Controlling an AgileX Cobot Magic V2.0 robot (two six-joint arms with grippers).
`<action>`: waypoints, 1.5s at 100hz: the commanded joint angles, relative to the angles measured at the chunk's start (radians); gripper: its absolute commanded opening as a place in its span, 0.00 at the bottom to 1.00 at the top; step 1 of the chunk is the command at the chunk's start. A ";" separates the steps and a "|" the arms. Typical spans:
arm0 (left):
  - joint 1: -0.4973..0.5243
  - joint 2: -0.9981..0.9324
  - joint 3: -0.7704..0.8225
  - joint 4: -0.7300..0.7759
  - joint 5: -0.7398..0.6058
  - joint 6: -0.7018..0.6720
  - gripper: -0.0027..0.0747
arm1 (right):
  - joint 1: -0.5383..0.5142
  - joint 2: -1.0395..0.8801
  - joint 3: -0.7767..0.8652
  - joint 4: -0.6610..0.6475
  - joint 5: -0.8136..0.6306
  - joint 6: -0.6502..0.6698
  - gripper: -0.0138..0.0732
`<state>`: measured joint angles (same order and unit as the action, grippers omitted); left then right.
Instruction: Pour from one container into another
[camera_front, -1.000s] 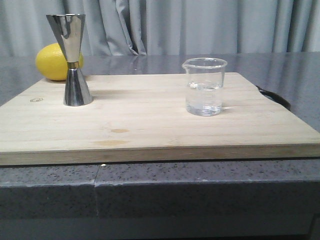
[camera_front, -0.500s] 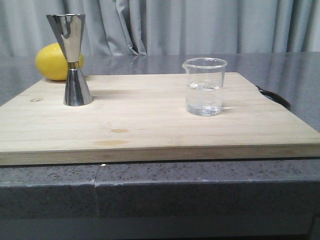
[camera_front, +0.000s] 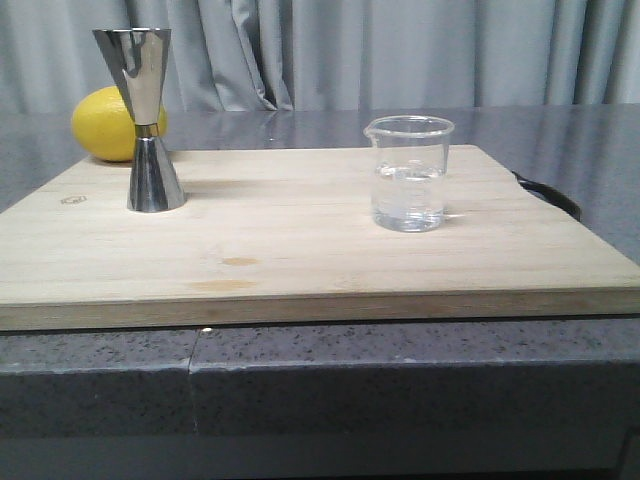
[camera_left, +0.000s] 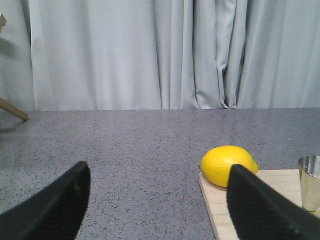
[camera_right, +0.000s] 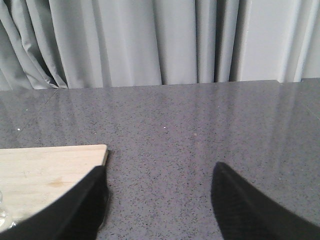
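Observation:
A small clear glass beaker (camera_front: 409, 173) with clear liquid stands upright on the right part of the wooden board (camera_front: 290, 240). The tall steel hourglass jigger (camera_front: 146, 120) stands upright at the board's back left; its rim (camera_left: 310, 182) shows at the edge of the left wrist view. Neither gripper appears in the front view. My left gripper (camera_left: 157, 175) is open over the grey counter, left of the board, with nothing between its fingers. My right gripper (camera_right: 159, 172) is open off the board's right corner (camera_right: 97, 152), also holding nothing. A sliver of the beaker (camera_right: 4, 215) shows in the right wrist view.
A yellow lemon (camera_front: 105, 125) lies behind the jigger, at the board's back left corner (camera_left: 227, 165). A dark curved handle (camera_front: 550, 195) pokes out past the board's right edge. Grey curtains (camera_front: 400, 50) close off the back of the speckled counter (camera_front: 300, 375).

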<state>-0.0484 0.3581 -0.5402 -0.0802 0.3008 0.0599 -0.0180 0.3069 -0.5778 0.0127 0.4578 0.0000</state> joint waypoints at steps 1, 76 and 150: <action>0.002 0.016 -0.034 -0.002 -0.080 -0.005 0.83 | -0.005 0.023 -0.034 -0.013 -0.087 -0.005 0.71; 0.002 0.144 -0.140 -0.032 0.134 -0.005 0.74 | -0.005 0.063 -0.070 0.018 -0.026 0.000 0.72; 0.002 0.683 -0.343 -0.394 0.461 0.377 0.74 | -0.005 0.232 -0.131 0.028 0.094 -0.005 0.85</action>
<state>-0.0484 1.0097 -0.8317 -0.3440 0.7939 0.3206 -0.0180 0.5271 -0.6742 0.0402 0.6304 0.0000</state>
